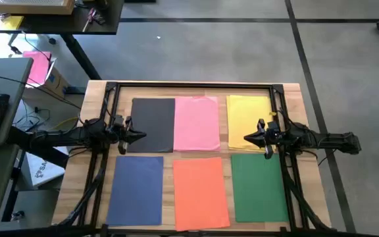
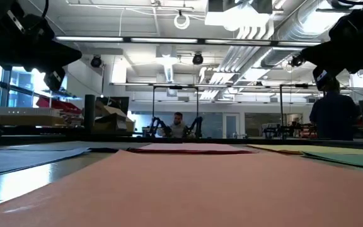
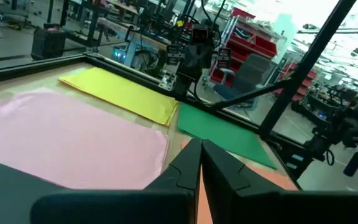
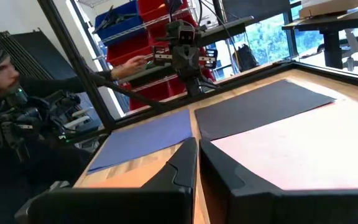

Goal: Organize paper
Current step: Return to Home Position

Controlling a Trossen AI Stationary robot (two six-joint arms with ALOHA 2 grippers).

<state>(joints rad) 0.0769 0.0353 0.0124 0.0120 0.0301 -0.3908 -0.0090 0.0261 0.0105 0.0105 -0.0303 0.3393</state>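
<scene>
Six sheets of paper lie flat in two rows of three on the wooden table [image 1: 97, 92], inside a black frame [image 1: 193, 84]. The pink sheet [image 1: 196, 123], in the middle of the far row, serves as the anchor.

Farthest to the left of the pink sheet, the left arm reaches in from the table's edge. The left gripper [image 1: 139, 136] hovers over the near left part of the dark grey sheet [image 1: 155, 118] and points toward the pink sheet. Its fingers [image 3: 219, 163] are pressed together with nothing between them. The dark grey sheet lies directly left of the pink sheet, their long edges meeting. The blue sheet [image 1: 137, 189] lies in the near row, diagonally left of the pink sheet.

The orange sheet [image 1: 201, 191] lies straight in front of the pink sheet, in the near row.

Just to the right of the pink sheet, across a narrow strip of bare wood, is the yellow sheet [image 1: 249, 118]. The green sheet [image 1: 258, 186] lies in the near row, diagonally right of the pink sheet. The right gripper [image 1: 249, 139] hovers over the near part of the yellow sheet and points back toward the pink sheet. It is clenched and empty, its fingers [image 4: 222, 165] almost touching. The right arm stretches away beyond the table's right edge.

In the low view both arms hang well above the sheets and touch none.
</scene>
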